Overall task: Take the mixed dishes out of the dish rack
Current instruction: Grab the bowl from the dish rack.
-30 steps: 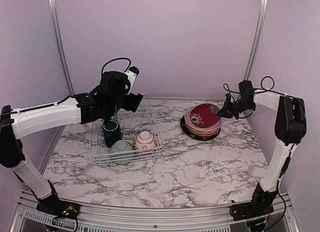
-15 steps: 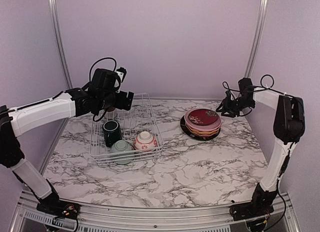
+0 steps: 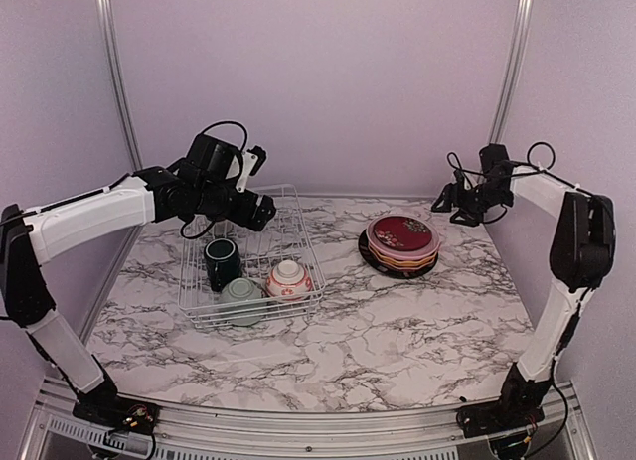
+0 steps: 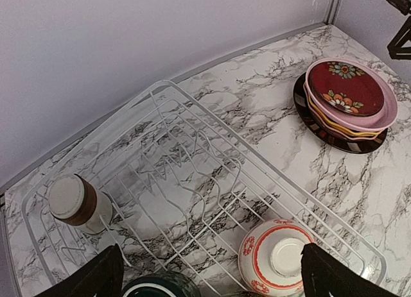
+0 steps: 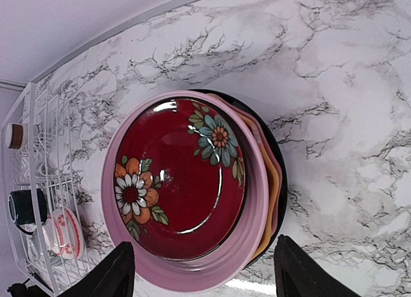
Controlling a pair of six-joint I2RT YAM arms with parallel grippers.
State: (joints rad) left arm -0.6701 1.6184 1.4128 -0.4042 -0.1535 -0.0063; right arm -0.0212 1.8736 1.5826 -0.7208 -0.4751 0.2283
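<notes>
The white wire dish rack [image 3: 309,246] stands at the left. It holds a dark green mug [image 3: 221,263], an upturned pale green bowl [image 3: 241,299] and an upturned pink-white floral bowl [image 3: 289,278]. The left wrist view also shows a white-and-brown cup [image 4: 75,204] in the rack's [image 4: 276,173] far corner. My left gripper [image 3: 256,210] hovers open above the rack's back half, its fingertips [image 4: 106,274] wide apart. At the right, the floral red plate [image 3: 404,230] lies flat on top of the plate stack [image 3: 397,259]. My right gripper [image 3: 449,200] is open and empty, just beyond the stack.
Purple walls close in the back and both sides, with metal posts in the corners. The black plate [image 5: 277,175] at the stack's bottom rests on the marble table [image 3: 397,331]. The rack's upright dividers [image 4: 192,149] stand bare.
My right gripper opened and let go of the floral red plate, which went from tilted to flat on the stack. It then drew back up and right. My left arm shifted over the rack.
</notes>
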